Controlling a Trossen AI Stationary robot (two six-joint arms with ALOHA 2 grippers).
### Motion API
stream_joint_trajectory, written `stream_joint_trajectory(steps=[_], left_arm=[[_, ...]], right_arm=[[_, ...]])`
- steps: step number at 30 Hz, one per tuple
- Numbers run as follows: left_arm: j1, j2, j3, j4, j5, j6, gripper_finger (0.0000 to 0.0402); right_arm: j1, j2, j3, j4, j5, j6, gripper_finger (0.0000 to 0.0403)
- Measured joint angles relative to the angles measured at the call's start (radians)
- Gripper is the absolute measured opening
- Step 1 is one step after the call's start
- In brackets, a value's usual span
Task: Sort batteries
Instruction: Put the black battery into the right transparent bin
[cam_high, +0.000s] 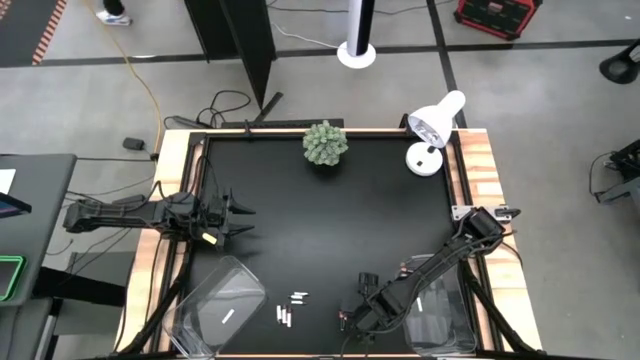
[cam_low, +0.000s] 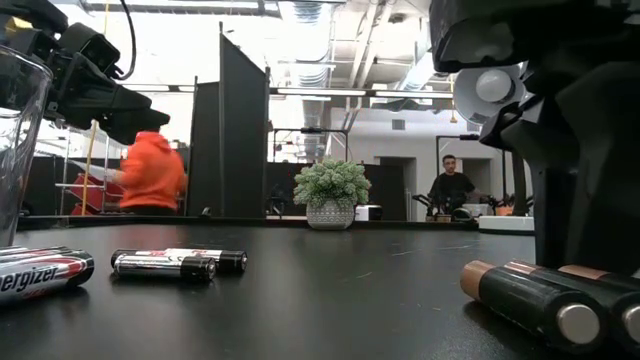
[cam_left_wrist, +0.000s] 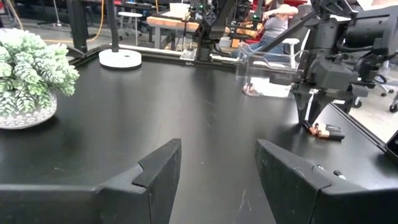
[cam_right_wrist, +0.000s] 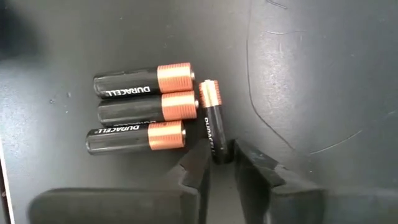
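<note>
Four dark batteries with copper ends (cam_right_wrist: 140, 109) lie on the black table: three side by side and a slimmer one (cam_right_wrist: 211, 118) crosswise at their copper ends. My right gripper (cam_right_wrist: 222, 165) is near the table's near edge (cam_high: 355, 318), pointing down, shut on the slim one. Several white batteries (cam_high: 290, 310) lie to its left, also seen in the low view (cam_low: 160, 262). One white battery (cam_high: 225, 317) lies in the left clear bin (cam_high: 215, 305). My left gripper (cam_left_wrist: 217, 174) hovers open at the table's left side (cam_high: 235, 215), touching nothing. My right gripper pinches the slim battery's dark end (cam_right_wrist: 217, 149) between its two fingertips (cam_right_wrist: 196, 165). The fingers come from above, pointing down, and lie across the battery. The battery still lies flat on the table, its copper end (cam_right_wrist: 208, 93) pointing away from the fingers, next to the other three.
A second clear bin (cam_high: 440, 320) stands right of my right gripper at the near right corner. A potted plant (cam_high: 325, 143) and a white lamp (cam_high: 432, 130) stand at the far edge. The black surface (cam_high: 340, 220) between the arms holds several white batteries. People show in the room behind (cam_low: 150, 175).
</note>
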Motion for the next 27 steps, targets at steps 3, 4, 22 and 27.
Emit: stream_joint_trajectory(steps=[3, 4, 22, 27], left_arm=[[0.0, 0.0, 0.0, 0.0, 0.0, 0.0, 0.02], [0.0, 0.0, 0.0, 0.0, 0.0, 0.0, 0.02], [0.0, 0.0, 0.0, 0.0, 0.0, 0.0, 0.02], [0.0, 0.0, 0.0, 0.0, 0.0, 0.0, 0.02]], right_arm=[[-0.005, 0.0, 0.0, 0.0, -0.001, -0.003, 0.005], [-0.006, 0.0, 0.0, 0.001, -0.002, -0.003, 0.004], [-0.036, -0.002, 0.022, -0.031, -0.015, -0.016, 0.0004], [-0.041, 0.006, 0.081, -0.116, -0.007, -0.051, 0.0004]])
